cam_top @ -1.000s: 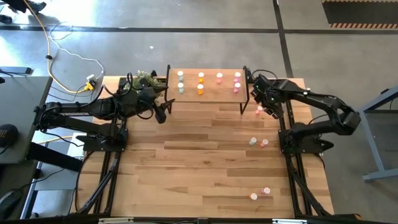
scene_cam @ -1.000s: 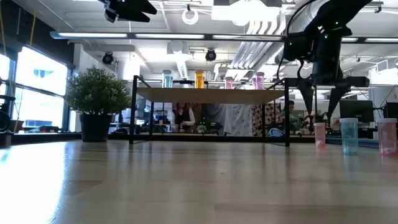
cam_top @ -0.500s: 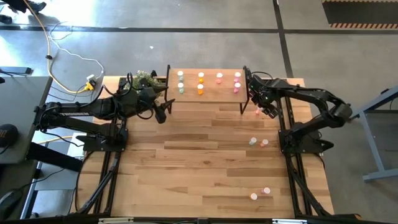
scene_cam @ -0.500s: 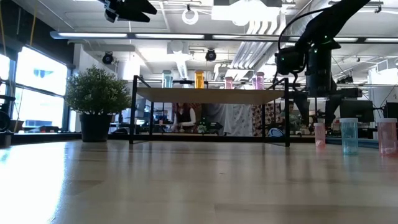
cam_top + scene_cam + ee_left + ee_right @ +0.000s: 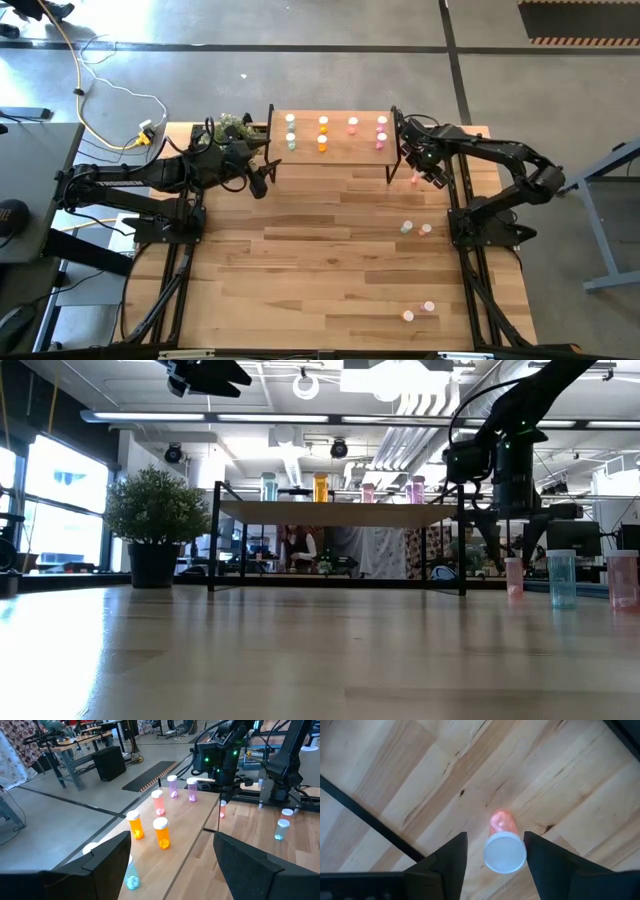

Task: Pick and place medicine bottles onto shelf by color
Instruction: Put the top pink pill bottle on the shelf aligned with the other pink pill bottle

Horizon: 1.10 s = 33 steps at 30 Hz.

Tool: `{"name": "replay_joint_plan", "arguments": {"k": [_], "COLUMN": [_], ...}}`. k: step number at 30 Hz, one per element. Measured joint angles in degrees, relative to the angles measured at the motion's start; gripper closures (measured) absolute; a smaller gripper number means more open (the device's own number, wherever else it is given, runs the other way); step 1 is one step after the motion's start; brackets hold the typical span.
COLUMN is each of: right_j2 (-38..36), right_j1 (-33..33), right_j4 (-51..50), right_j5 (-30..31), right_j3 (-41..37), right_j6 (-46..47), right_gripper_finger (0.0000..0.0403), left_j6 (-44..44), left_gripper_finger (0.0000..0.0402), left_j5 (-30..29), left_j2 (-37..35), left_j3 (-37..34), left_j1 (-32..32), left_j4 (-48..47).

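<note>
Right gripper [image 5: 495, 851] hangs over a small red-pink translucent plastic cylinder bottle with a ribbed-edged white round cap [image 5: 504, 847], fingers spread either side, not touching. Bottle stands upright on the slatted light-wood tabletop [image 5: 330, 260] beside the black-legged wooden shelf [image 5: 335, 150]. Left gripper [image 5: 262, 176] waits near the shelf's other end, fingers spread.

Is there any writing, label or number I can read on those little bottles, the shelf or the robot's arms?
None can be read in any view.
Medicine bottles: no label shows on their clear bodies or white caps.
Pink bottle between the right claw's open fingers: plain white cap, no print.
Shelf: bare wood.
Arms: no legible marking.
Striped floor mat: only stripes, no words.
</note>
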Motion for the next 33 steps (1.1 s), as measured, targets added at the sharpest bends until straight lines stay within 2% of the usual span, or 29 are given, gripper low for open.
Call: {"name": "replay_joint_plan", "arguments": {"k": [23,33], "right_j2": [0.0,0.0], "right_j1": [-0.1,-0.1], "right_j4": [-0.3,-0.5], "right_j5": [-0.2,-0.4], "right_j3": [0.0,0.0], "right_j6": [-0.2,-3.2], "right_gripper_finger": [0.0281,0.0285], "left_j6": [-0.1,-0.5], "left_gripper_finger": [0.0126,0.0126], "left_j5": [-0.2,-0.2], "left_j2": [0.0,0.0], "left_j3": [0.0,0.0], "left_j1": [0.0,0.0], "left_j4": [0.0,0.1]}}
